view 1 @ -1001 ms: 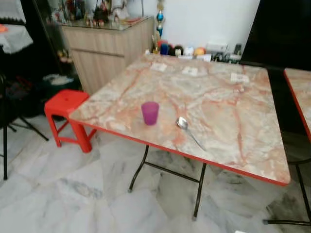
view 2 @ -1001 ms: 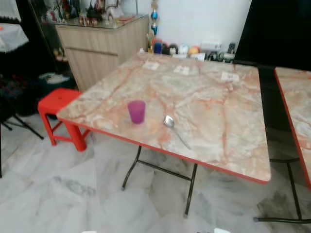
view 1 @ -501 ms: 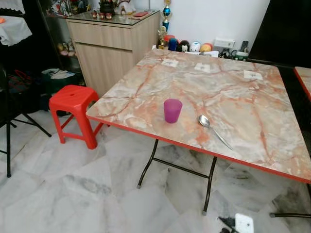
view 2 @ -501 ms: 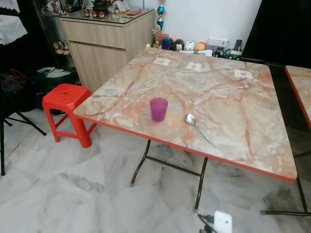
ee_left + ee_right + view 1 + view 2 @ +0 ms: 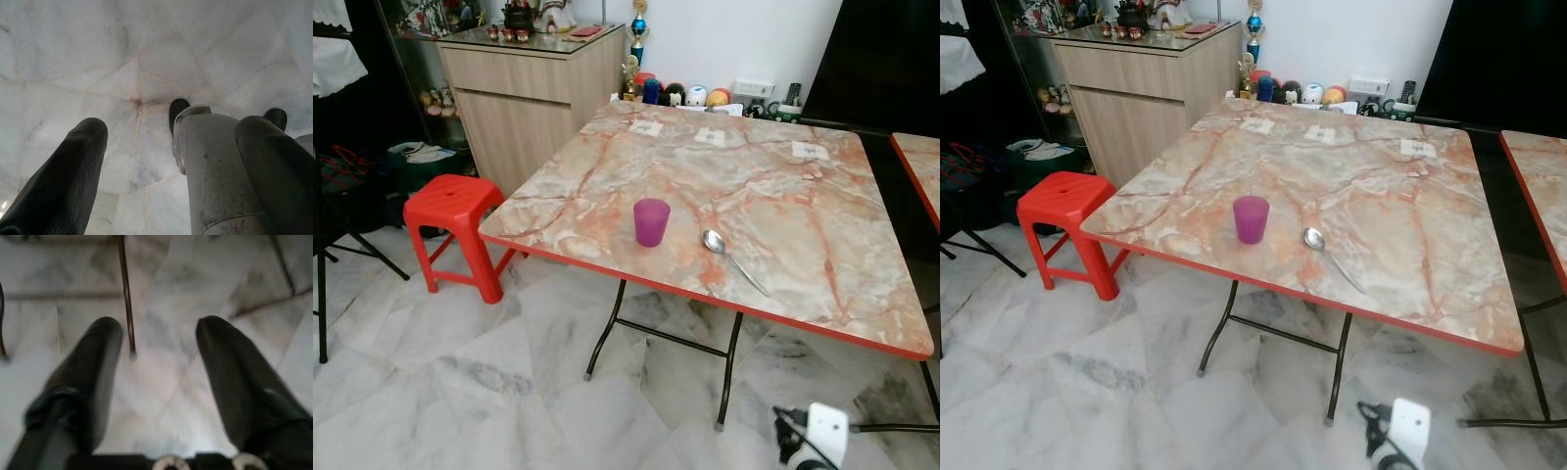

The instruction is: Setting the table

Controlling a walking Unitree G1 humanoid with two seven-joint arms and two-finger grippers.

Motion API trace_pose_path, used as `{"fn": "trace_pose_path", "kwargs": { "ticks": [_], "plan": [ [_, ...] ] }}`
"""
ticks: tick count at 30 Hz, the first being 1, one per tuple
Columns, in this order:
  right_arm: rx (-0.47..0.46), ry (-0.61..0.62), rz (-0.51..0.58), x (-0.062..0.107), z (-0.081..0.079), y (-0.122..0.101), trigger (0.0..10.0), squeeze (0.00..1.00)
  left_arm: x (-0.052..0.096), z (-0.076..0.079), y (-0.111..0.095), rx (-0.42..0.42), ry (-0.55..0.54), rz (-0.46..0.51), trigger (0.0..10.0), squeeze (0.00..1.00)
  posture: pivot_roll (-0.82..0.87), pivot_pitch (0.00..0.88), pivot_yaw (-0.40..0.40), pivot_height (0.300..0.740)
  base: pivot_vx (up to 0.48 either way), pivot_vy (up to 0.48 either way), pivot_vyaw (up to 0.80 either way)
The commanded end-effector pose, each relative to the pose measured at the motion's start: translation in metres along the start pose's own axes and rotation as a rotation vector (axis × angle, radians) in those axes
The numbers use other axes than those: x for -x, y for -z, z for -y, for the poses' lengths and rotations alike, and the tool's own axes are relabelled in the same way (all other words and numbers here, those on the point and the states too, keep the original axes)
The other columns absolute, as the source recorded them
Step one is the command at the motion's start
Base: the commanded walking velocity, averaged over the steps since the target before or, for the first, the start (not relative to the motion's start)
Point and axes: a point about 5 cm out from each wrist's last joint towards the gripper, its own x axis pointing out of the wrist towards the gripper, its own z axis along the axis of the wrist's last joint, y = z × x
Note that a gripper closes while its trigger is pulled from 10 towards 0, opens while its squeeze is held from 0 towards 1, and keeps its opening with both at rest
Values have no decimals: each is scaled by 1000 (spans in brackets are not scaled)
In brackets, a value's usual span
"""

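— What is being changed since a moment ago?
— The viewpoint and both grippers are being shifted; nothing on the table [image 5: 783,225] is being moved.

— And now?
— A purple cup [image 5: 651,221] is being kept upright near the front edge, with a spoon [image 5: 732,258] lying just beside it. Both the left gripper [image 5: 166,161] and right gripper [image 5: 156,357] are being held apart, empty, over the floor [image 5: 460,362].

No readable text, brand, number or sign anywhere. Three small white paper slips [image 5: 711,136] lie along the far side of the marble table [image 5: 862,245], toward 12 o'clock from the purple cup [image 5: 651,221]; any print on them is too small to make out. Small items on the wooden cabinet [image 5: 524,93], around 10 o'clock, are likewise illegible.
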Motion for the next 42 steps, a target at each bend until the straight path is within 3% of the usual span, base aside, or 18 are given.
{"fn": "trace_pose_path", "kwargs": {
  "ticks": [1,2,7,11,14,17,24,28,35,42],
  "plan": [
    [16,-18,77,-1,-2,-11,10000,122,1,0,5,2,5,-17,10000,0,41,0,-20,740,0,0,0],
    [19,-31,107,-1,-5,-16,10000,0,1,0,5,0,7,-17,10000,0,41,0,-22,740,0,0,0],
    [64,-119,320,0,-28,-50,10000,0,1,-1,5,-1,9,-9,10000,0,34,0,-27,740,0,0,0],
    [77,-170,413,4,-42,-70,10000,0,1,-2,5,0,5,-7,10000,0,23,0,-25,740,0,0,0],
    [81,-282,510,12,-67,-94,10000,0,1,-3,6,-5,0,-8,10000,0,12,0,-23,740,0,0,0],
    [71,-349,563,19,-82,-109,10000,0,1,-3,6,-4,0,-10,10000,0,18,0,-25,740,0,0,0],
    [-14,-355,607,23,-104,-137,10000,0,2,-3,8,6,13,-15,10000,0,26,0,-23,740,117,0,0],
    [-9,-395,609,29,-116,-139,10000,0,2,-3,11,5,16,-22,10000,0,32,0,-26,740,266,0,0],
    [28,-403,605,31,-120,-140,10000,0,2,-2,11,3,22,-25,10000,0,31,0,-28,740,288,0,0],
    [7,-395,586,33,-121,-140,10000,0,2,-2,11,-11,27,-25,10000,0,33,0,-26,740,288,0,0]
  ]
}}
